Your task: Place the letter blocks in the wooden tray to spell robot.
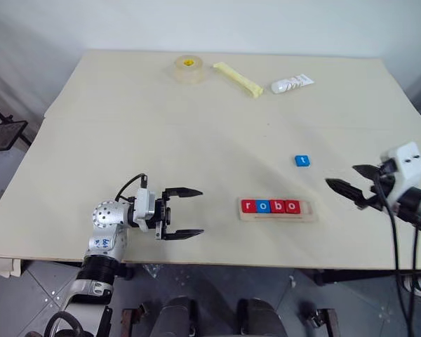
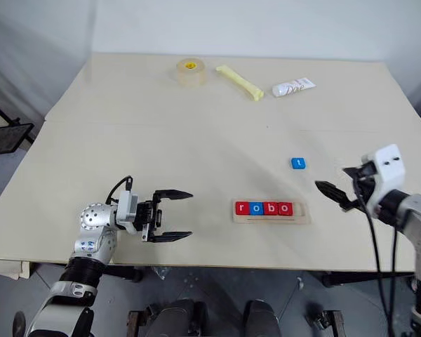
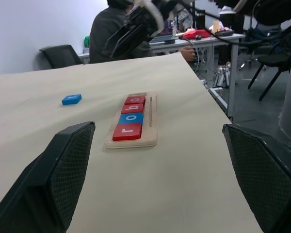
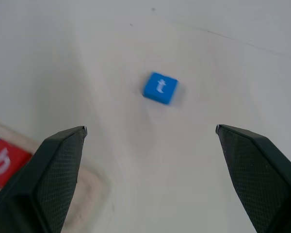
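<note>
Four tiles (image 1: 269, 206) trayed, blue "t" (image 1: 302, 161) apart

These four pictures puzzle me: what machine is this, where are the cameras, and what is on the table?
It is a two-armed humanoid robot. Two pictures come from cameras in its head, looking down; the other two sit on its wrists, looking along the black fingers. The left gripper and right gripper are both open and hold nothing. On the table a wooden tray holds four letter blocks reading "robo". The blue t block lies loose beyond it. At the far edge are a tape roll, a yellow stick and a white tube.
</note>
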Robot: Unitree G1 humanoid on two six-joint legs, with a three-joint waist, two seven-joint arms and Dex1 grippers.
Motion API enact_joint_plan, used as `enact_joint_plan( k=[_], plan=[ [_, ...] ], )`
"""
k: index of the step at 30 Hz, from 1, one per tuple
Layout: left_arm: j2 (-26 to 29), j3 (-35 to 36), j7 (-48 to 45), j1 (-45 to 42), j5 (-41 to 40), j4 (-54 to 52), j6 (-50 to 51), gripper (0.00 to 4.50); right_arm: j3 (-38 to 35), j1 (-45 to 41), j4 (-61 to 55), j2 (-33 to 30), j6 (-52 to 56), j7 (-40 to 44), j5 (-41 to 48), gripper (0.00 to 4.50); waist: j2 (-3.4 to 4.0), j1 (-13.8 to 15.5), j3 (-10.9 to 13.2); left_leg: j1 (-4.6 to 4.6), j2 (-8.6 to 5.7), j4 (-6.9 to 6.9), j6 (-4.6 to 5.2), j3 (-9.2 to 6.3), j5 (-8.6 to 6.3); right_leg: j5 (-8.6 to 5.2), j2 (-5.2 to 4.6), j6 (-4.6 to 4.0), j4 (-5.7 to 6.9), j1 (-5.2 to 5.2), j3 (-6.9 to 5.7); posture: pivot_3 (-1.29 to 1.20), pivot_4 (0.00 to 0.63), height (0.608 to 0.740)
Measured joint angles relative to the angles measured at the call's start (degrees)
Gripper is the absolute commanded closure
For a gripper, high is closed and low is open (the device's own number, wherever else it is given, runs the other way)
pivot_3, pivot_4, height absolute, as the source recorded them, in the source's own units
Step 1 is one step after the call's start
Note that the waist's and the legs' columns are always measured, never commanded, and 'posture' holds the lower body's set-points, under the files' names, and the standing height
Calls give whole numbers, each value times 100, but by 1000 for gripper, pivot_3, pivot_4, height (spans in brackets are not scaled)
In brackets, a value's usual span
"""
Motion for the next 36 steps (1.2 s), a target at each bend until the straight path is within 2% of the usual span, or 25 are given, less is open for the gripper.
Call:
enact_joint_plan(
  k=[2, 7, 10, 14, 20, 23, 31, 36],
  plan=[
    [2, 3, 0, 5, 0, 4, -2, 0, 217, -281, 330, 163, -138, -176, -98, 32, 0, -4, 0, -2, -2, 0, 0, -3, 0, 0, -1, 0, 2, 0, -3, 0, 150, 740],
    [43, 42, 81, 154, 0, -139, 0, 0, 705, -1557, 2226, 853, -1204, -745, -616, 32, 0, -75, 0, -3, -4, -4, 1, -2, 1, 0, -4, 0, 17, -13, -3, 0, 150, 740],
    [101, 66, 167, 351, 0, -328, 3, 0, 896, -1928, 3054, 1006, -1663, -856, -833, 32, 0, -80, 0, -4, -4, -10, 2, -4, 1, 0, -6, 0, 20, -19, -4, 0, 150, 740],
    [196, 97, 323, 655, 0, -638, 30, 0, 1098, -2241, 4005, 1170, -2204, -923, -1085, 32, 1, -80, 0, -6, -4, -10, 2, -5, 1, 0, -7, 0, 21, -18, -4, 0, 150, 740],
    [259, 100, 494, 831, -2, -936, 118, 0, 1185, -2398, 4681, 1262, -2719, -1076, -1300, 32, 1, -82, 0, -5, -4, -9, 1, -5, 1, 0, -7, 0, 21, -17, -3, 0, 150, 740],
    [278, 100, 512, 875, -4, -937, 133, 0, 1181, -2397, 4725, 1327, -2830, -1130, -1309, 563, 1, -93, 0, -5, -3, -9, 1, -4, 1, 0, -6, 0, 21, -16, -3, 0, 150, 740],
    [350, 97, 485, 821, -5, -921, 136, 0, 1176, -2280, 4477, 1496, -2843, -1377, -1309, 3027, 1, -73, 0, -4, -3, -6, 2, -6, 1, 0, -7, 0, 22, -14, -2, 0, 150, 740],
    [355, 88, 384, 677, -16, -881, 136, 0, 1094, -1706, 3499, 1487, -2474, -1590, -1250, 3007, 1, -66, 0, -6, -4, -8, 2, -10, 1, 0, -6, 0, 23, -15, -3, 0, 150, 740]
  ],
)
